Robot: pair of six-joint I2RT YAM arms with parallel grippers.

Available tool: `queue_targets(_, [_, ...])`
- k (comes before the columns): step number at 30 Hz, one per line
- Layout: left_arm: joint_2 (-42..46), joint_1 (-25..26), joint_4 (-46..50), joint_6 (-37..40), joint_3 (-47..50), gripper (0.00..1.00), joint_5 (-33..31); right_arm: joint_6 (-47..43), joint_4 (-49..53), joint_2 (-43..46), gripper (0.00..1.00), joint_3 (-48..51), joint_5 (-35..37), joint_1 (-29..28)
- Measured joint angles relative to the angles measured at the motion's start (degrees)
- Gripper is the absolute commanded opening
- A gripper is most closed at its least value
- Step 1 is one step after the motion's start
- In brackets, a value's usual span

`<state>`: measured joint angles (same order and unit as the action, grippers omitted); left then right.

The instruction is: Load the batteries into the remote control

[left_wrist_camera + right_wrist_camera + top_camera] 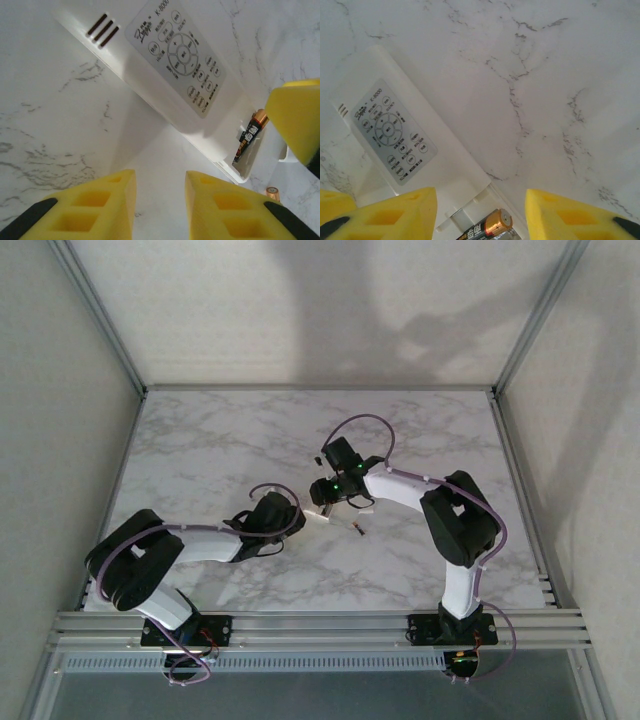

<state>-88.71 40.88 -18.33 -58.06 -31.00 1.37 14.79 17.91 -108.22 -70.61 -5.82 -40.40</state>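
Observation:
The white remote control (165,65) lies on the marble with its grey labelled face up and its battery bay uncovered. One battery (249,136), dark with a copper end, sits in the bay. In the right wrist view that same battery (487,228) lies between the yellow fingers (400,215) of my right gripper (479,200), which stand apart and clear of it. A second battery (272,191) rests loose on the table beside the remote (318,519). My left gripper (160,200) is open just short of the remote's edge, with bare marble between its pads.
The marble table (220,440) has free room to the back and left. Grey enclosure walls stand on three sides, and an aluminium rail (320,625) carries both arm bases at the near edge. The loose battery (357,531) lies right of the remote.

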Motion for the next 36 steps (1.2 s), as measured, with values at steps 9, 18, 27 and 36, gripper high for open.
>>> queue_targets(9, [0.0,-2.0,-0.1,-0.3,-0.1,0.36,0.4,0.2,-0.6,0.2,0.64,0.5,-0.4,0.1])
queue_targets(18, [-0.3,-3.4,-0.2,0.9,-1.6,0.36,0.4,1.0,-1.2,1.8,0.63,2.3,-1.7,0.9])
queue_targets(27, [-2.2,-4.3,-0.3,2.4,-3.6,0.36,0.4,1.0,-1.9,1.8,0.59,2.6,-2.2,1.0])
queue_targets(36, [-2.5,-4.3,-0.3,2.6,-3.8,0.36,0.4,0.2,-1.9,1.8,0.53,2.6,-3.0,1.0])
